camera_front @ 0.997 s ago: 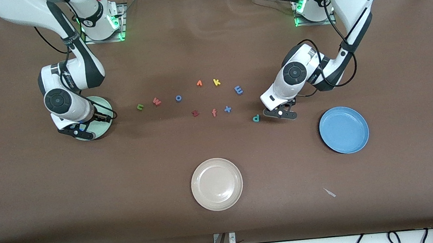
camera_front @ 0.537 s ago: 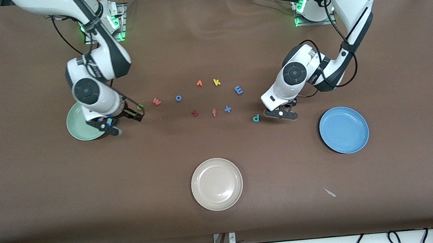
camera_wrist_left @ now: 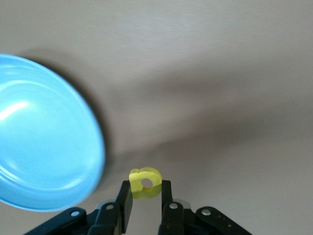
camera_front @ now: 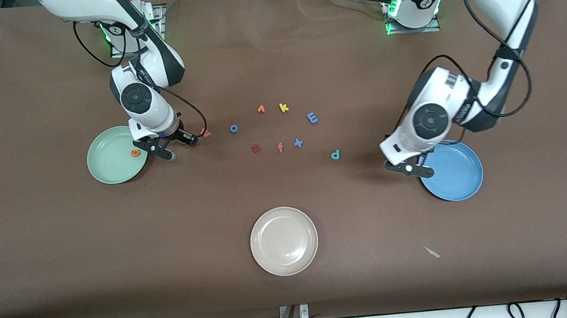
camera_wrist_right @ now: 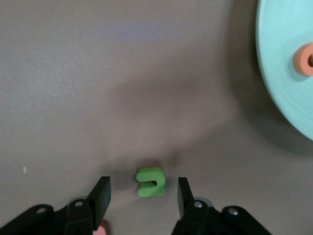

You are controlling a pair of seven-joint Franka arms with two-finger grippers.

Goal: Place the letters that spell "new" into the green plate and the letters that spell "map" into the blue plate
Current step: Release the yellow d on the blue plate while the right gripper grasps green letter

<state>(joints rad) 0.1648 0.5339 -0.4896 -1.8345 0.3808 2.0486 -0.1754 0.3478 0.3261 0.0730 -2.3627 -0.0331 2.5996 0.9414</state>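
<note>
My left gripper (camera_front: 410, 168) (camera_wrist_left: 145, 188) is shut on the yellow "a" (camera_wrist_left: 145, 183) and hangs over the table just beside the rim of the blue plate (camera_front: 453, 172) (camera_wrist_left: 44, 142). My right gripper (camera_front: 176, 141) (camera_wrist_right: 142, 188) is open and low over the table, with the green "n" (camera_wrist_right: 151, 182) lying flat between its fingers, untouched. The orange "e" (camera_front: 134, 152) (camera_wrist_right: 305, 58) lies in the green plate (camera_front: 112, 161) (camera_wrist_right: 283, 73). The salmon "w" (camera_front: 205, 133) lies right beside the right gripper. The blue "m" (camera_front: 312, 118) and teal "p" (camera_front: 335, 154) lie on the table.
Mid-table lie a blue "o" (camera_front: 233, 128), an orange letter (camera_front: 261, 109), a yellow "k" (camera_front: 284, 108), a dark red "z" (camera_front: 255, 148), a salmon "f" (camera_front: 280, 147) and a blue "x" (camera_front: 298, 142). A cream plate (camera_front: 283, 240) sits nearer the front camera. A small scrap (camera_front: 432, 252) lies near it.
My right gripper left the green plate, where the orange "e" now lies, and moved to the "n". My left gripper carried the yellow "a" from beside the "p" to the blue plate's rim.
</note>
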